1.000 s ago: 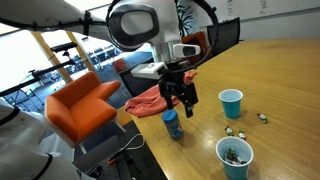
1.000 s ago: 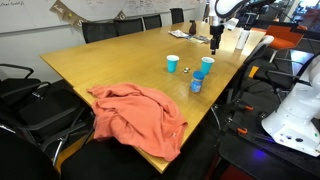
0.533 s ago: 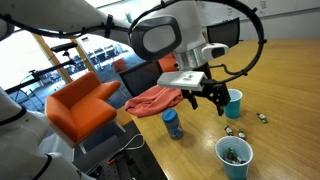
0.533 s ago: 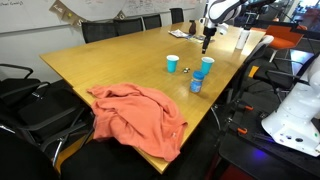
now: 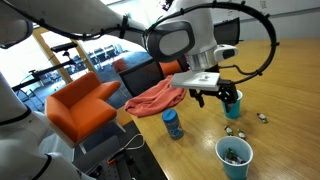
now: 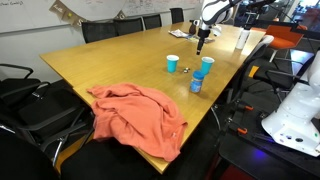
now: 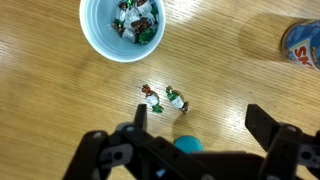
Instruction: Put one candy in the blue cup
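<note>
An empty blue cup (image 5: 233, 102) stands on the wooden table, and it also shows in an exterior view (image 6: 172, 63). A second blue cup (image 5: 235, 157) (image 7: 122, 28) holds several wrapped candies. Two loose candies (image 7: 163, 98) lie on the wood between the cups, also seen in an exterior view (image 5: 230, 130). Another candy (image 5: 262, 117) lies farther off. My gripper (image 5: 222, 97) (image 6: 201, 36) hangs open and empty above the table beside the empty cup. In the wrist view the gripper (image 7: 200, 130) has its fingers spread just below the two candies. A blue rounded patch (image 7: 187, 146) shows under it, mostly hidden.
A blue can (image 5: 172, 124) (image 6: 196, 82) (image 7: 303, 45) stands near the table edge. An orange cloth (image 5: 152, 98) (image 6: 140, 115) drapes over the table corner. Orange and black chairs (image 5: 80, 103) stand around the table.
My gripper has moved from above the blue can across the table to beside the empty blue cup. It stays open. The cups, can and candies have not moved.
</note>
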Action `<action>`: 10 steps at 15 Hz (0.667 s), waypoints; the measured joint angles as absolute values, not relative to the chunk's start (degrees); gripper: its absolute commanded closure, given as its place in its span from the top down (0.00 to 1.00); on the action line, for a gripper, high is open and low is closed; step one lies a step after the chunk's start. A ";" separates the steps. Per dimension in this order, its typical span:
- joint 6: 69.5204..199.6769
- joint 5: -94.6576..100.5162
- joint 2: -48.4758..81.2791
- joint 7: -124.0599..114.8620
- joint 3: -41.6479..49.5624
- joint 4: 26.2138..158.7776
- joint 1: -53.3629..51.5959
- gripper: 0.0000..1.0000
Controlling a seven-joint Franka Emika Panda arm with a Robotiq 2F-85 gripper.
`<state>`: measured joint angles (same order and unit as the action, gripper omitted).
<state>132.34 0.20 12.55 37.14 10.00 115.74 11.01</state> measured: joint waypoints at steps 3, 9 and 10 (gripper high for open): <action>132.00 -0.01 13.01 37.20 9.42 115.73 11.47 1.00; 134.68 -6.05 17.91 44.32 6.91 114.05 14.07 1.00; 135.17 -6.13 19.00 45.03 6.59 113.55 14.51 1.00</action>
<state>135.17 -6.13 19.00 45.03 6.59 113.55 14.51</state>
